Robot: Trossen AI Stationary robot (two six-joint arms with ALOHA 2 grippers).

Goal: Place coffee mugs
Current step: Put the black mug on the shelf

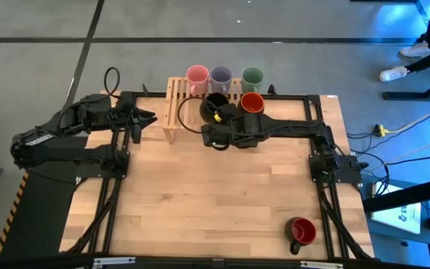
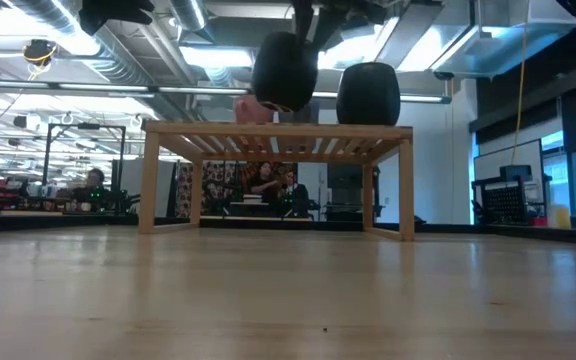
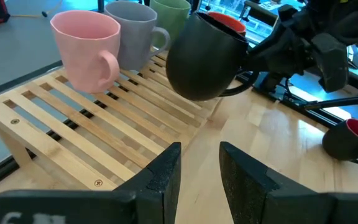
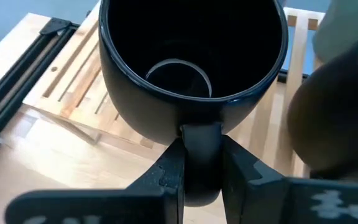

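Observation:
A slatted wooden rack (image 1: 173, 109) stands at the table's far middle. The pink mug (image 1: 197, 75), lavender-grey mug (image 1: 221, 75) and green mug (image 1: 252, 75) stand upright in a row on its far edge. The dark mug with the orange-red inside (image 1: 252, 102) stands in front of the green one. My right gripper (image 4: 201, 146) is shut on the all-black mug (image 1: 216, 104), which hangs over the rack. The dark mug with the red inside (image 1: 301, 232) sits on the table near its right near corner. My left gripper (image 3: 201, 177) waits open beside the rack's left end. My right gripper pinches the black mug's handle (image 4: 199, 134) between its two fingers (image 4: 166, 171), which lie on the handle's two sides. It comes from the near side, slanting down. The mug (image 2: 284, 70) is lifted clear above the rack and tilted, its mouth turned toward the wrist camera.
The rack's left end (image 3: 73, 124) is bare slats. Black frame rails (image 1: 316, 123) run along the table's far and side edges. The wide wooden tabletop (image 1: 215, 194) lies in front of the rack. A person's legs (image 1: 416, 52) show beyond the far right corner.

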